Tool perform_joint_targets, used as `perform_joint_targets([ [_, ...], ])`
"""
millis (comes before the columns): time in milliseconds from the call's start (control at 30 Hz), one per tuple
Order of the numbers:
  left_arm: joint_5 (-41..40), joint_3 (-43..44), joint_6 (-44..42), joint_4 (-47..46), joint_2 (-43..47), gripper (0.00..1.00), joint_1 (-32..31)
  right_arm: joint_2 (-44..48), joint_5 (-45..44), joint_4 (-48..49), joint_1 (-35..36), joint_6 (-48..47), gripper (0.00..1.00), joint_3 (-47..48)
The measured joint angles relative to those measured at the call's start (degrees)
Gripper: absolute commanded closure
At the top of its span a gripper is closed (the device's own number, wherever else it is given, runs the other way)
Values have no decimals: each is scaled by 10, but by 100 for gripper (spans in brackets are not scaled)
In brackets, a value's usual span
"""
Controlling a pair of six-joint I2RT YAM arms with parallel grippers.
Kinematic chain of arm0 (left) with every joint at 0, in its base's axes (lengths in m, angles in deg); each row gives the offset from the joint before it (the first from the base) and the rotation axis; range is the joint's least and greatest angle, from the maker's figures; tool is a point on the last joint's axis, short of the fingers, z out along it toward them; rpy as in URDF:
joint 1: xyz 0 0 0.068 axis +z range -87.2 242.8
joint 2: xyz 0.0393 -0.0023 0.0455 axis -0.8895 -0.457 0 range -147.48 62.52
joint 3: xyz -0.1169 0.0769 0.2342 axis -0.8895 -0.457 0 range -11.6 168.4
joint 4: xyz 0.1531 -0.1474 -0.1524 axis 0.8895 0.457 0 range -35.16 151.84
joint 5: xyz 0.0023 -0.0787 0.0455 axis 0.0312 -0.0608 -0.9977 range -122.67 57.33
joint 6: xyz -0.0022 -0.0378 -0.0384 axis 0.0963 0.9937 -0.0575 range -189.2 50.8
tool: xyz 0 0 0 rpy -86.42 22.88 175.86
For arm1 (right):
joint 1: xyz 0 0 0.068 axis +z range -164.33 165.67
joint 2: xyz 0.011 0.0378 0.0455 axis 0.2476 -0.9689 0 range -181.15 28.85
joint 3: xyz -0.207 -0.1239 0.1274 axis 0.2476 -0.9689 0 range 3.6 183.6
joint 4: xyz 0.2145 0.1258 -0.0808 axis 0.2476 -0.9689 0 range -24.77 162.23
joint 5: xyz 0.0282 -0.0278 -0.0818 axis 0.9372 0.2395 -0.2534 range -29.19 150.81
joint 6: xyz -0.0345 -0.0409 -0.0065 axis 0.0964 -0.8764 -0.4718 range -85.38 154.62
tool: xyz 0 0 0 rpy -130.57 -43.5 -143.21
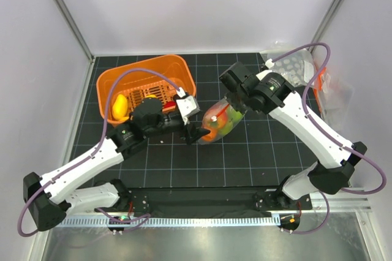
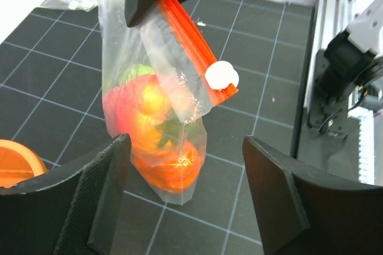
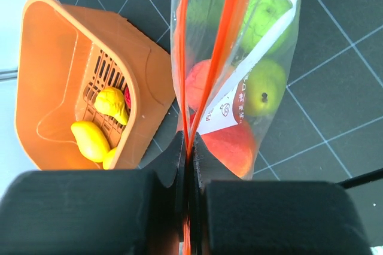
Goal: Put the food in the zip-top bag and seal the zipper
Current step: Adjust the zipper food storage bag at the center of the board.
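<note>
The clear zip-top bag (image 1: 228,111) hangs over the black mat, holding red, orange and green toy food (image 1: 218,121). My right gripper (image 1: 236,103) is shut on its orange-red zipper (image 3: 226,39) at one end. In the right wrist view (image 3: 190,154) the two zipper strips spread apart beyond the pinch. The food (image 3: 263,90) and white label (image 3: 230,108) show through the plastic. My left gripper (image 1: 196,132) is open and empty just left of the bag. In the left wrist view (image 2: 185,201) the bag's bottom (image 2: 170,171) sits ahead between the fingers, and a white slider (image 2: 221,76) caps the zipper (image 2: 190,30).
The orange basket (image 1: 179,67) stands at the back left with yellow toy pieces (image 1: 119,106) in it; it also shows in the right wrist view (image 3: 54,81). Other clear bags (image 1: 300,68) lie at the back right. A metal rail (image 2: 317,57) runs along the near edge.
</note>
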Motion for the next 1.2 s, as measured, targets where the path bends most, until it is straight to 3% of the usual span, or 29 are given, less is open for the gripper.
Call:
perform_joint_targets([
  [100,-1,0,-22,-1,-16,34,-4,0,3,-3,0,11,99,0],
  [267,-13,2,-36,-10,-39,37,-9,1,8,-8,0,21,99,0],
  [467,-19,13,-33,-36,-54,54,-13,8,9,-10,0,25,99,-7],
  [567,-19,27,-28,-46,-63,67,-18,13,9,-12,0,27,99,-16],
  [667,-17,35,-22,-52,-67,93,-23,19,9,-12,-1,27,99,-24],
  [700,-15,37,-19,-52,-69,100,-23,21,9,-12,-1,27,96,-27],
  [767,-11,41,-14,-55,-73,100,-24,24,9,-13,-1,26,80,-34],
  [800,-9,41,-12,-55,-74,100,-24,27,9,-13,-1,23,53,-37],
  [867,-5,41,-2,-54,-76,100,-24,30,6,-12,-1,8,36,-39],
  [1033,10,41,27,-54,-78,100,-25,64,-13,1,-1,-84,30,-63],
  [1200,19,21,56,-63,-71,100,-19,155,-17,48,-1,-252,30,-112],
])
